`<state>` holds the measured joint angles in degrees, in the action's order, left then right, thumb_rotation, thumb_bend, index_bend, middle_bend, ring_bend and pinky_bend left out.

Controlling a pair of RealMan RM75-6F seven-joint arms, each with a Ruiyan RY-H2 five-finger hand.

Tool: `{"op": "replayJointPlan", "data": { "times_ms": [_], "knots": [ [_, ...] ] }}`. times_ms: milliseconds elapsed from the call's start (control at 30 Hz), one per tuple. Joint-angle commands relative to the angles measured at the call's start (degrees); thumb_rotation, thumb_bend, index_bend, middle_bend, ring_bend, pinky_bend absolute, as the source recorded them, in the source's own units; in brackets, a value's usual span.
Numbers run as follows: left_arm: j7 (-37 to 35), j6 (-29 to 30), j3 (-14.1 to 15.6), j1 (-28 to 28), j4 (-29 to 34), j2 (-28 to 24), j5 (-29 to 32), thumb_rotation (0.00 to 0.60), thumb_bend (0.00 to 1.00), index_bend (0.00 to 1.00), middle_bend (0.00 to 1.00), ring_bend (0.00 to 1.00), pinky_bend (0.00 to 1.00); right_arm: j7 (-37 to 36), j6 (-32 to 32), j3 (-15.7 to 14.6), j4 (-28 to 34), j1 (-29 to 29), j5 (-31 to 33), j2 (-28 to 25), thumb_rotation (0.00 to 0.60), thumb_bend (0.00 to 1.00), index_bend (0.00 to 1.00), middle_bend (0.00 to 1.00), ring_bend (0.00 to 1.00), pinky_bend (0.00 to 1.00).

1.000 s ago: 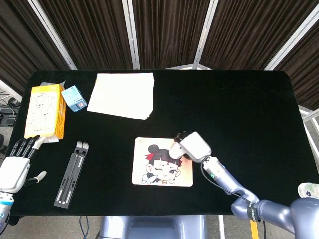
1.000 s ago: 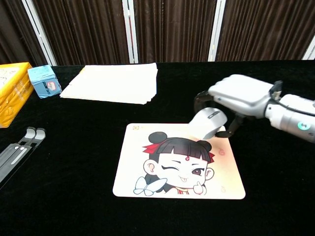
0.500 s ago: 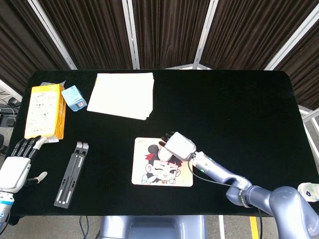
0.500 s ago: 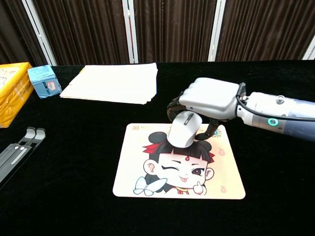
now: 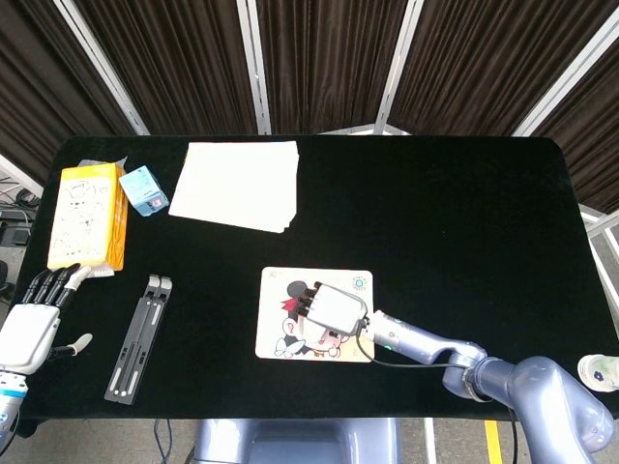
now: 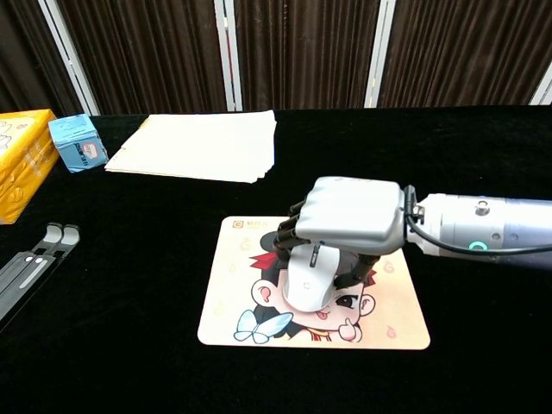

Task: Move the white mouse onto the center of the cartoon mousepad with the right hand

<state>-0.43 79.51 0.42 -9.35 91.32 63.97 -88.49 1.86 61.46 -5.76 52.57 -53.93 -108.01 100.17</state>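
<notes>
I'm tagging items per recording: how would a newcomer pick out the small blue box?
Start at the black table and go to its far left corner, where a yellow box lies. The small blue box sits between it and the stack of white paper. It is the only blue item, far smaller than either neighbour.

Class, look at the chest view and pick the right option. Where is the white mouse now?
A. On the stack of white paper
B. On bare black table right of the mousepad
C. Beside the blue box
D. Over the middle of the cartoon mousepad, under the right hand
D: the white mouse sits over the cartoon face on the mousepad, with the right hand arched over it.
</notes>
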Motion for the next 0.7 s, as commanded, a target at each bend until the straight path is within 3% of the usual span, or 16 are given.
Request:
{"op": "replayJointPlan", "data": {
  "times_ms": [33, 200, 333, 500, 700],
  "knots": [
    [0.0, 0.0, 0.0, 0.0, 0.1, 0.0, 0.1, 0.600, 0.21, 0.03, 0.00, 0.00, 0.00, 0.4, 0.1, -0.2, -0.7, -0.2, -0.2, 0.5, 0.600, 0.29, 0.66, 0.58, 0.36, 0.50],
    [0.0, -0.1, 0.0, 0.0, 0.1, 0.0, 0.2, 0.600, 0.21, 0.03, 0.00, 0.00, 0.00, 0.4, 0.4, -0.1, -1.4, -0.1, 0.2, 1.0, 0.600, 0.28, 0.66, 0.58, 0.36, 0.45],
    [0.1, -0.1, 0.0, -0.1, 0.1, 0.0, 0.2, 0.600, 0.22, 0.03, 0.00, 0.00, 0.00, 1.0, 0.7, 0.0, -1.7, 0.0, 0.4, 1.2, 0.600, 0.26, 0.65, 0.52, 0.31, 0.25],
    [0.0, -0.3, 0.0, -0.1, 0.2, 0.0, 0.4, 0.600, 0.22, 0.03, 0.00, 0.00, 0.00, 3.1, 0.5, 0.4, -1.7, 0.7, 1.3, 1.4, 0.600, 0.21, 0.44, 0.29, 0.08, 0.01],
    [-0.1, -0.5, -0.1, -0.1, 0.5, -0.1, 0.6, 0.600, 0.21, 0.03, 0.00, 0.00, 0.00, 5.7, 0.7, 1.4, -0.6, 1.6, 2.8, 1.5, 0.600, 0.16, 0.31, 0.14, 0.00, 0.00]
  ]
}}
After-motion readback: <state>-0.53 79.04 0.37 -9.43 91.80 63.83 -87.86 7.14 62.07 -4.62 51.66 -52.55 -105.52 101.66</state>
